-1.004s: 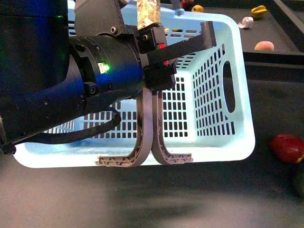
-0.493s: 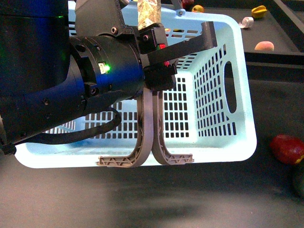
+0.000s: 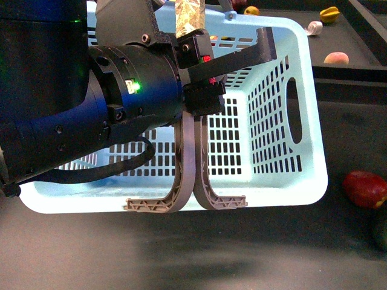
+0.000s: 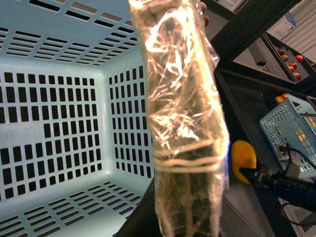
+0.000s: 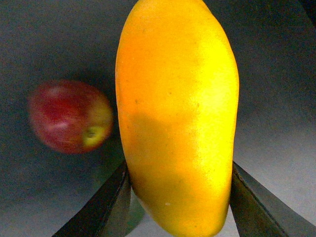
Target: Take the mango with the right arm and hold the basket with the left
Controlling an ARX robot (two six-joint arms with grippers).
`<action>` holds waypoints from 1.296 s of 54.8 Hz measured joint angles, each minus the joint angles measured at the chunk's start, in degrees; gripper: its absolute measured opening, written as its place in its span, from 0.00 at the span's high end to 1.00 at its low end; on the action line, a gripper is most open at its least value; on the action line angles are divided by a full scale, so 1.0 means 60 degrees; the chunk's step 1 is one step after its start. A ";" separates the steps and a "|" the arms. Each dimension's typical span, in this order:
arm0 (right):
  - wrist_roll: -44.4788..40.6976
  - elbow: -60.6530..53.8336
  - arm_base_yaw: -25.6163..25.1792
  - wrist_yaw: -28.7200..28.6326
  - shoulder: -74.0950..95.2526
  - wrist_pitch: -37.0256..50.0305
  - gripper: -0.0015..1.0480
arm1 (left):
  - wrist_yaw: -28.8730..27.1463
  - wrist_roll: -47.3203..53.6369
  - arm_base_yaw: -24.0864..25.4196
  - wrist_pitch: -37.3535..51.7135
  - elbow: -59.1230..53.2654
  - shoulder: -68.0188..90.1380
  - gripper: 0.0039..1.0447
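Basket (image 3: 305,72) edged rightward, apparently; right pincer (image 5: 180,205) clamps mango (image 5: 177,113) near one end, so we fear slippage; left pincer (image 3: 227,36): closed.

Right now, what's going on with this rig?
The right gripper has the mango between its jaws, with a dark red fruit lying nearby. The left arm sits over the pale blue basket and its two grey-brown fingers meet. Its jaws are closed. The basket looks empty where its inside shows.
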 joint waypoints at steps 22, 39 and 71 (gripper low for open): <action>0.1220 -0.2361 0.2171 -0.1778 -0.5792 -0.1242 0.53 | -0.0004 0.0004 0.0000 0.0000 0.0000 0.0000 0.95; 0.1843 -0.2907 0.4860 -0.1770 -0.8491 -0.1989 0.53 | 0.0000 -0.0004 0.0000 0.0000 0.0000 0.0000 0.95; 0.2681 -0.2350 0.7289 -0.0579 -0.5836 -0.0255 0.41 | -0.0011 0.0004 -0.0007 -0.0004 0.0000 -0.0007 0.95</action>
